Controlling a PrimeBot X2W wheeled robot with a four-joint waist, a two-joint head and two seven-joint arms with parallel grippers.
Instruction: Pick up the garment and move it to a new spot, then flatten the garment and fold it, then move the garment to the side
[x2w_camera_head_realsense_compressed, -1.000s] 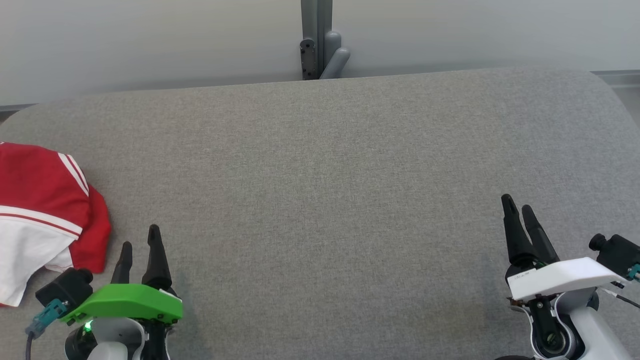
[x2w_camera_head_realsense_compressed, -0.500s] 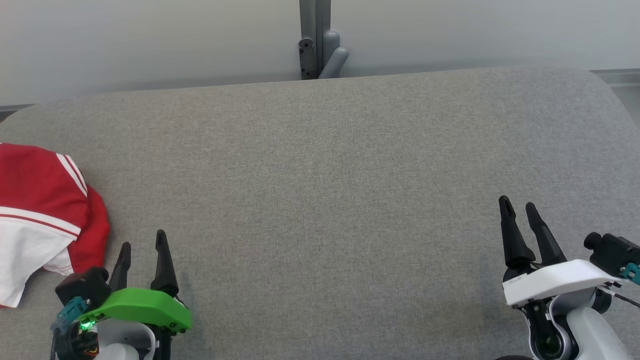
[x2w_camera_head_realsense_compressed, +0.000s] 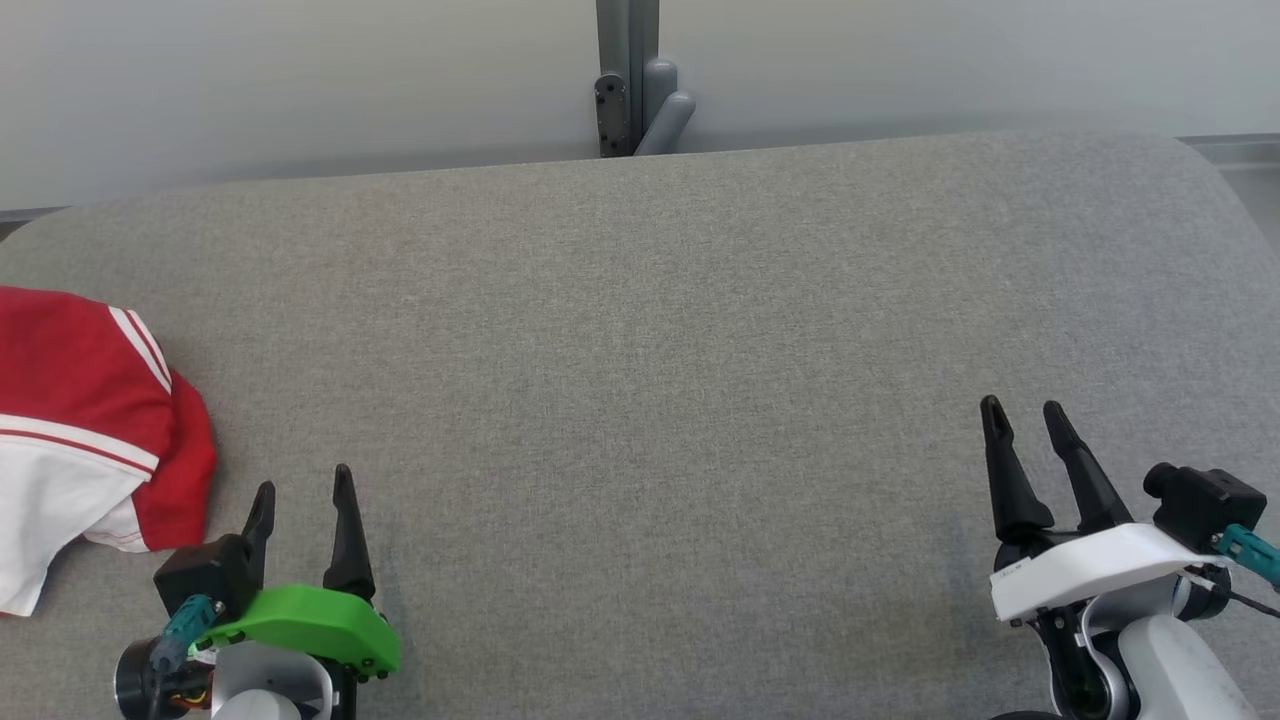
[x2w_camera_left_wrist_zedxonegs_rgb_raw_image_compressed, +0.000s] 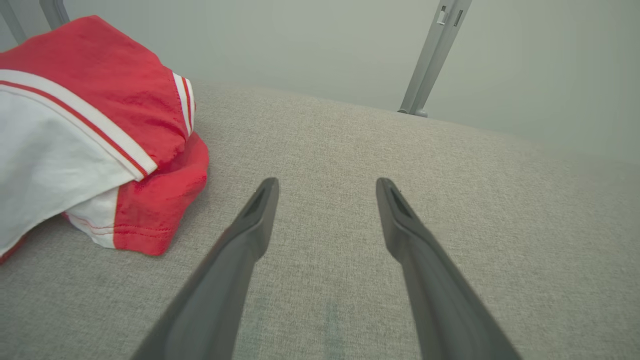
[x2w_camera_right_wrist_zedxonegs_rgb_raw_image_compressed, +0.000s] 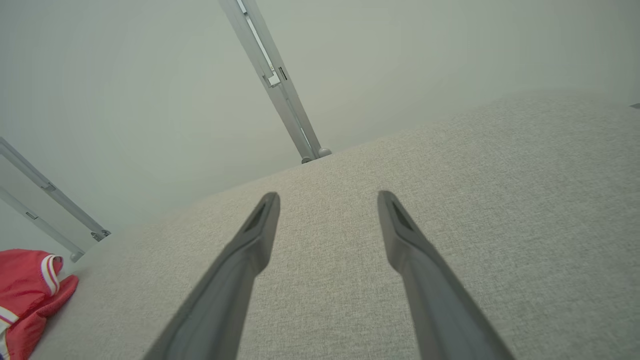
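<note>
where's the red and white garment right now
The garment lies bunched at the far left edge of the grey table in the head view, just left of the open left gripper, untouched.

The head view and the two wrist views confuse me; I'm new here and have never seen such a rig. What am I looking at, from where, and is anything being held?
This is a two-armed robot. The wide picture comes from a camera on its head, looking down at a grey padded table. At the lower left is its left gripper, at the lower right its right gripper. Each has two long dark fingers. The other two pictures come from cameras on the wrists, each looking along that arm's own fingers. Both grippers are open and hold nothing. A red and white garment lies bunched on the table's left side, near the left gripper but not touching it. A grey post stands behind the table.
</note>
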